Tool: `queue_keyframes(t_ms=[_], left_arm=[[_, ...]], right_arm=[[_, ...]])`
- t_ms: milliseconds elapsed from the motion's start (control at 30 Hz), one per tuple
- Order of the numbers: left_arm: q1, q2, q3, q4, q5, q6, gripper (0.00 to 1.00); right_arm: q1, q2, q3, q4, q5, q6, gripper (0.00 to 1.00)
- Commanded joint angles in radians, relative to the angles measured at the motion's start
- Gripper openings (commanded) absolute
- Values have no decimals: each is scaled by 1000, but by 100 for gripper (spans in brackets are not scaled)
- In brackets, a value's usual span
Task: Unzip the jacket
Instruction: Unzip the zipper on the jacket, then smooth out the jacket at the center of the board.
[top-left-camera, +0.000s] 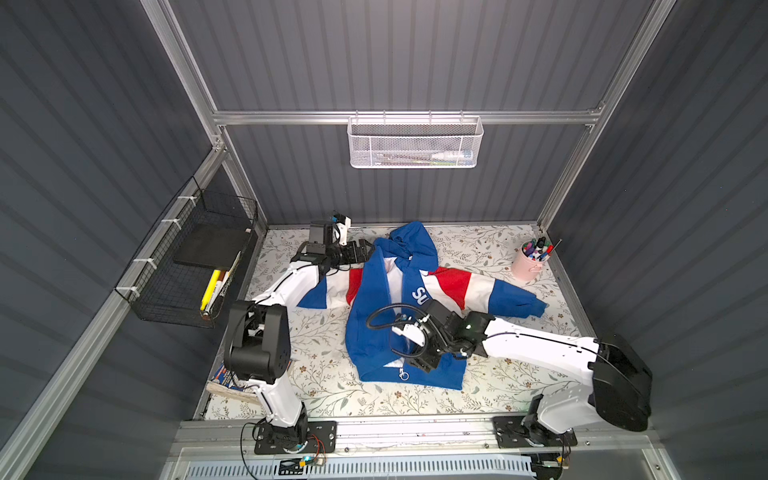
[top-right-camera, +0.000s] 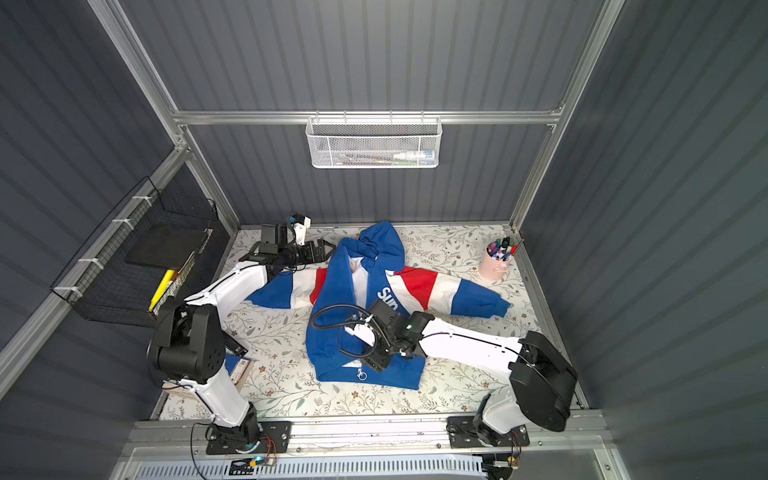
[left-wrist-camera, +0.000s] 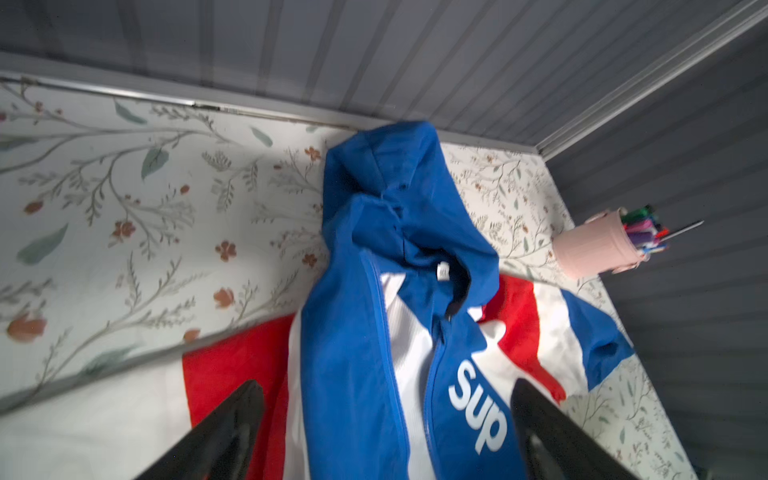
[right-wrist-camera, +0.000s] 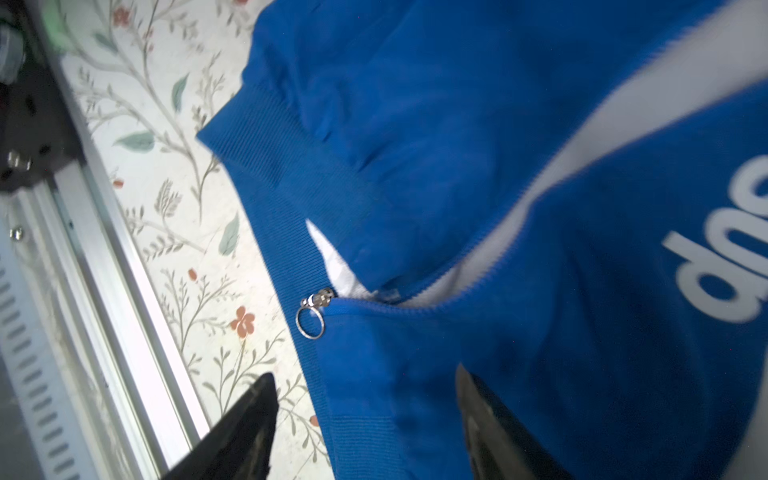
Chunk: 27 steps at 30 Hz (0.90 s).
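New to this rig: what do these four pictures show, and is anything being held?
Two white robot arms, each ending in a two-finger claw, work at a flowered table. Two pictures look down on the whole scene from overhead; the other two come from cameras on the arms' wrists. A blue jacket lies spread, its zip parted, the ring pull down at the hem. A pink cup of markers stands at the back. The left gripper and right gripper are both open, holding nothing.
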Motion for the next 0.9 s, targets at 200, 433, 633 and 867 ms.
queue_keyframes(t_ms=[200,433,633,867], left_arm=[[-366,-361,-373,-108,-250,-258,77],[-629,-456,-437,-353,-374,-507,85],[-650,-561,-538,-406,-416,-667,99],[-647,-490,-546,-388,-392,-716,99]], right_arm=[[-151,-185,-100,-219,122,743,63],[-283,-371,-304,-251,-44,994,62],[-282,-459,-421,-185,-134,1097,69],[-283,-402,-443,-77,-199,1111,69]])
